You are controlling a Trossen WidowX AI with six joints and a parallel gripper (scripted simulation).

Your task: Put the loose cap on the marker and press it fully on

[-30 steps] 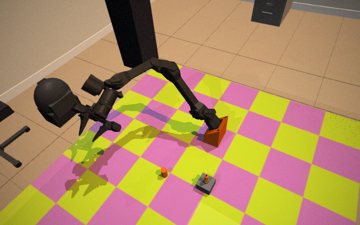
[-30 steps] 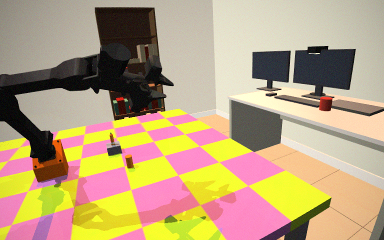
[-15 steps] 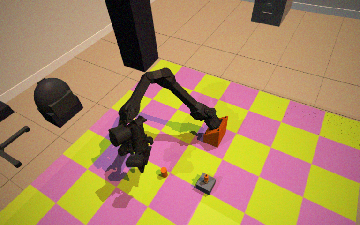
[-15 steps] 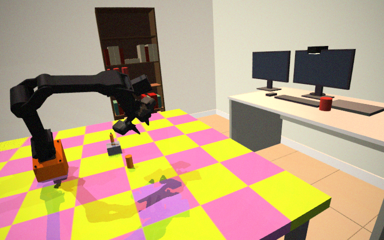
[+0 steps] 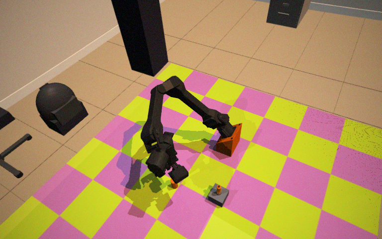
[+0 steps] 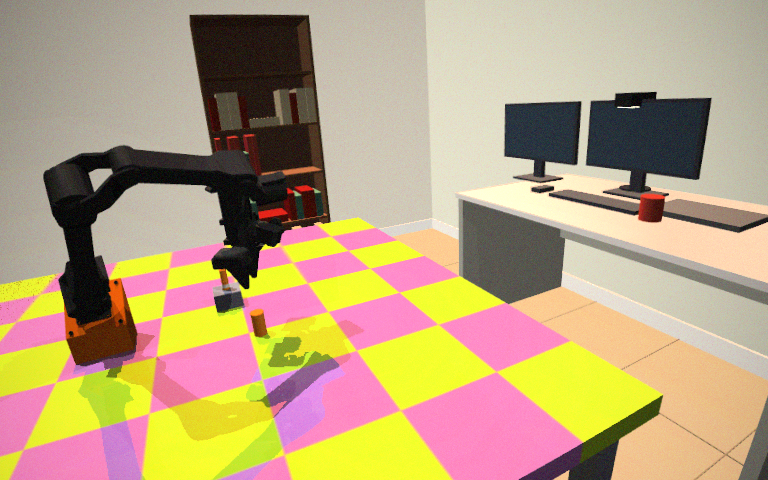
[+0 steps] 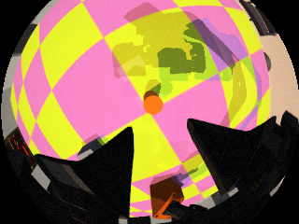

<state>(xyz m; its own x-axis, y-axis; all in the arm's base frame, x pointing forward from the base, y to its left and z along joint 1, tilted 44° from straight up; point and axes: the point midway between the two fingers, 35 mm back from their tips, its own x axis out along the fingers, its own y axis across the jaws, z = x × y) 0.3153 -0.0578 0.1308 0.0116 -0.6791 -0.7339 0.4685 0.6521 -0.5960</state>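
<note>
The orange cap (image 5: pixel 174 184) (image 6: pixel 258 322) (image 7: pixel 153 105) stands loose and upright on the checkered table. My gripper (image 6: pixel 247 281) (image 7: pixel 161 127) is open and empty and points down, with its fingertips above the cap. In the wrist view the cap shows just beyond the gap between the fingertips; in the top view a finger covers part of it. The orange marker (image 5: pixel 219 189) (image 6: pixel 223 278) stands upright and uncapped in the grey holder block (image 5: pixel 214 200) (image 6: pixel 227 300). In the exterior view the gripper overlaps the marker's top. In the wrist view the left finger partly hides the block (image 7: pixel 86 148).
The arm's orange base (image 5: pixel 236 141) (image 6: pixel 101 343) stands on the checkered table (image 5: pixel 304 180) (image 6: pixel 441 407). The holder block is a low obstacle a short way to the side of the cap. A separate desk (image 6: pixel 600 223) with monitors and a red mug stands beyond the table.
</note>
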